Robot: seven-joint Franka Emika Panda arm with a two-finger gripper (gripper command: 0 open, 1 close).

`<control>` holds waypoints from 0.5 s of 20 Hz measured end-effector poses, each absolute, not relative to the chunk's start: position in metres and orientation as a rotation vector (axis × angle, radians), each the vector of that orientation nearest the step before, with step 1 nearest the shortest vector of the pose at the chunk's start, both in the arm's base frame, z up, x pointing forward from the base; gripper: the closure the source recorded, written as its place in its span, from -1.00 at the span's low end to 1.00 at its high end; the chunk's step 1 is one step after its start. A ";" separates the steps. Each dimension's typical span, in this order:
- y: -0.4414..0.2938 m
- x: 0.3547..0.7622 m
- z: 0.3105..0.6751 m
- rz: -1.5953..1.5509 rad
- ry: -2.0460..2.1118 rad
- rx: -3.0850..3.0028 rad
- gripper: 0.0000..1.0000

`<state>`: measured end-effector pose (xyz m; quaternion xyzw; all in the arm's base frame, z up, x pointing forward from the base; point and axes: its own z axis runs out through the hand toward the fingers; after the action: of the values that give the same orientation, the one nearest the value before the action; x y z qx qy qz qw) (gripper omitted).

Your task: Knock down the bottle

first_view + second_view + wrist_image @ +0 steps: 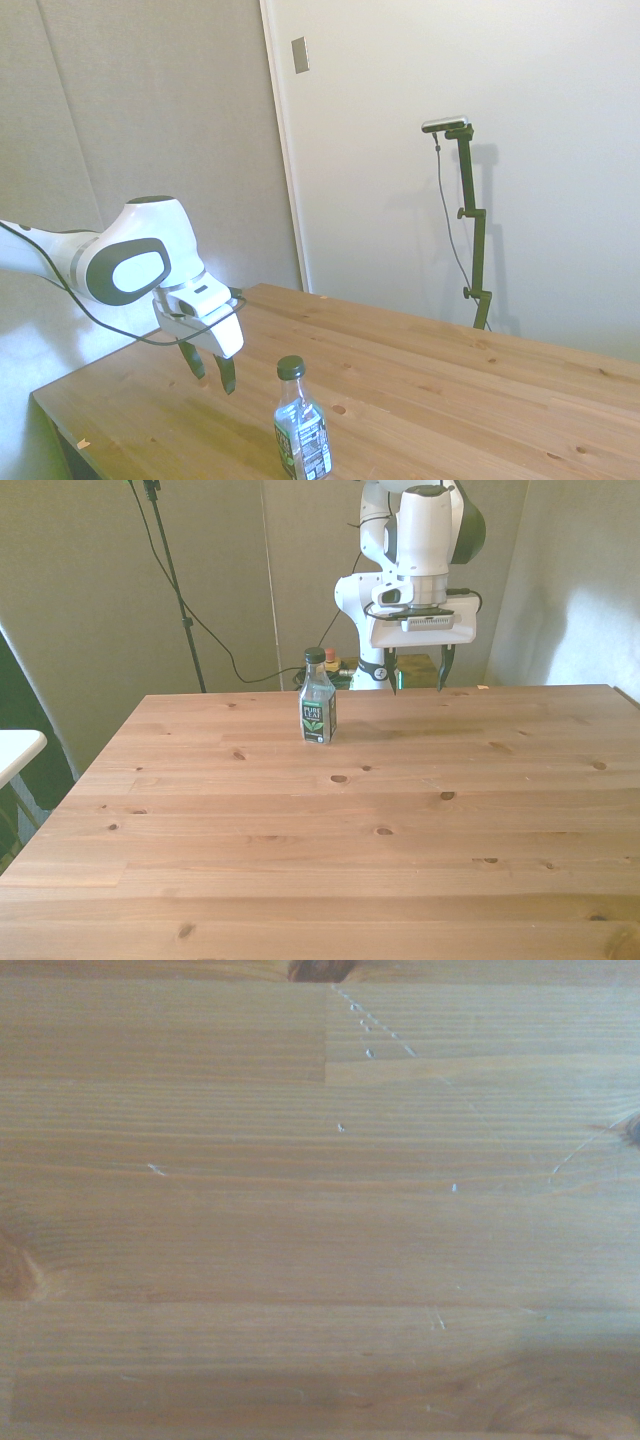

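The bottle (318,704) stands upright on the wooden table (330,820), a small clear one with a dark green cap and a green, black and white label. In the side view the bottle (300,425) is at the bottom edge. My gripper (417,676) hangs open above the table's far edge, off to the front view's right of the bottle and apart from it. The side view shows the gripper (212,372) left of the bottle, fingers pointing down, nothing between them. The wrist view holds only bare table planks (320,1220).
A white surface's corner (18,748) sits beyond the table at the front view's left. A black cable (205,630) hangs behind the table's far edge.
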<state>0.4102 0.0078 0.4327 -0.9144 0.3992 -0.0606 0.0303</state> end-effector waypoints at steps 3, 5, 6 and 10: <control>0.009 0.409 0.432 -0.193 1.215 -2.826 1.00; 0.012 0.402 0.430 -0.196 1.172 -2.846 1.00; 0.011 0.395 0.429 -0.200 1.159 -2.852 1.00; -0.006 0.361 0.435 -0.223 1.162 -2.840 1.00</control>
<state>0.3609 -0.0057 0.4354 -0.9226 0.3774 -0.0725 0.0324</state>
